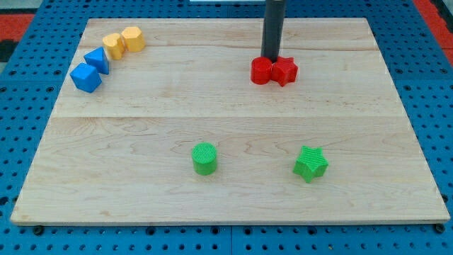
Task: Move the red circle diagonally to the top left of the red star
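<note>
The red circle lies near the view's top, right of centre, touching the red star, which is on its right side. My tip is just above the two red blocks, at the point where they meet, close to the circle's upper right edge. The dark rod rises from there to the view's top edge.
A green circle and a green star lie near the view's bottom. Two yellow blocks and two blue blocks are bunched at the top left. The wooden board rests on a blue pegboard surface.
</note>
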{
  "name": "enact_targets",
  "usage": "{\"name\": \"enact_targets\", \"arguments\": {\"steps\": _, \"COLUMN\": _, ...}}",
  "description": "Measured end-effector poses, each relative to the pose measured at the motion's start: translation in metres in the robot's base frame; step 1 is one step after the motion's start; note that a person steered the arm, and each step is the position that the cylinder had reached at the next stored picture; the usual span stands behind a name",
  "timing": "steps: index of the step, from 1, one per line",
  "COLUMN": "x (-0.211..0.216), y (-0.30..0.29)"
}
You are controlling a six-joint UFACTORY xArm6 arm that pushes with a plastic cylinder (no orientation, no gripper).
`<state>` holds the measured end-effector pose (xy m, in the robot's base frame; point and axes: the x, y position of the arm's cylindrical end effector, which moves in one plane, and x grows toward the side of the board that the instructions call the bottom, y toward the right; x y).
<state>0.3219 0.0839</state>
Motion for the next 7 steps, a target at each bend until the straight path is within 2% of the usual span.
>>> {"name": "enact_targets", "arguments": {"steps": 1, "x": 0.046, "y": 0.027}}
{"name": "enact_targets", "arguments": {"steps": 2, "x": 0.072, "y": 0.058}}
{"name": "enact_targets", "arguments": {"steps": 3, "x": 0.051, "y": 0.018}}
{"name": "enact_targets", "arguments": {"steps": 4, "x": 0.033, "y": -0.063}}
{"name": "enact_targets", "arguments": {"steps": 5, "x": 0.028, "y": -0.097}}
{"name": "enact_targets", "arguments": {"steps": 6, "x": -0.015, "y": -0.120}}
{"name": "enact_targets", "arguments": {"steps": 7, "x": 0.008, "y": -0.085}}
